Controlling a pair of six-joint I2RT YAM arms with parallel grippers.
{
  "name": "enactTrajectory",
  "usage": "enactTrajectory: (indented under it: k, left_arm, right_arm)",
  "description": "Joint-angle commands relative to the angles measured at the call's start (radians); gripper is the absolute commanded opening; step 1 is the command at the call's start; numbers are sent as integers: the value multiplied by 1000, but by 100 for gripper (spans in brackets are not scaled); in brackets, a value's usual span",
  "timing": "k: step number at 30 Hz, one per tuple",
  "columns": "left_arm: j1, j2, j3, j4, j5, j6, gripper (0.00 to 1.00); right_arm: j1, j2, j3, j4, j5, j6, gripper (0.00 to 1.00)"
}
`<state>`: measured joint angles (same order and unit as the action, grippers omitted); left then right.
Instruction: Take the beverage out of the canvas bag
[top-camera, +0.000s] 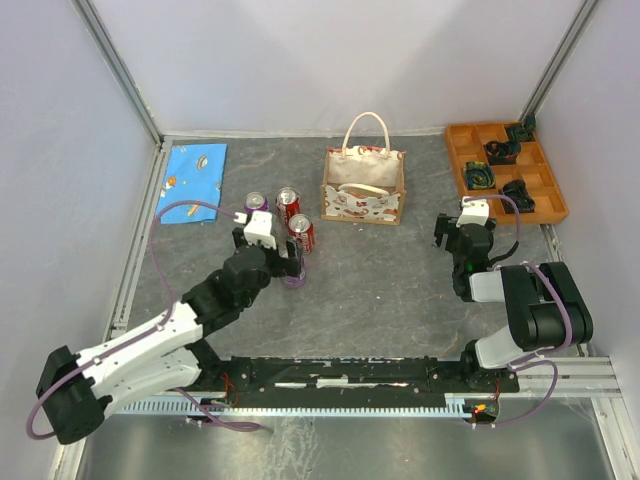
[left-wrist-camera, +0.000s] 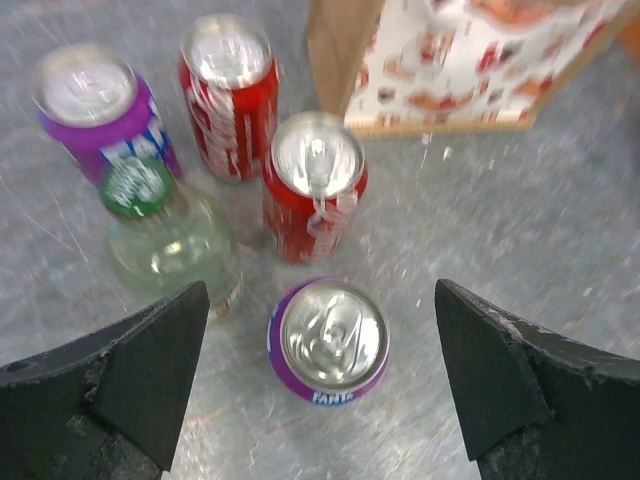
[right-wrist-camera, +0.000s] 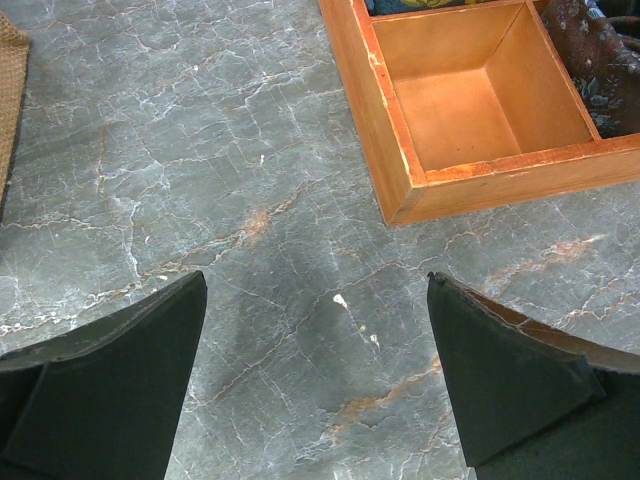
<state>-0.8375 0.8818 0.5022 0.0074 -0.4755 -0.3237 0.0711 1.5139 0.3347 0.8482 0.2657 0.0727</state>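
Outside the cream patterned canvas bag (top-camera: 364, 190), at its 7 o'clock, a purple aluminium can (left-wrist-camera: 328, 340) is flanked by wide-open left jaws; right jaws are spread, empty. The red aluminium can (left-wrist-camera: 312, 190) at 12 o'clock could be toppled by a careless swing.
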Motion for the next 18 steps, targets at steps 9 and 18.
enactTrajectory:
  k: [9, 18]
  left_arm:
    - [308, -35, 277, -193, -142, 97, 99]
    - [809, 16, 259, -175, 70, 108, 99]
  right_arm:
    - [0, 0, 29, 25, -6, -13, 99]
    - [1, -1, 29, 25, -7, -14, 99]
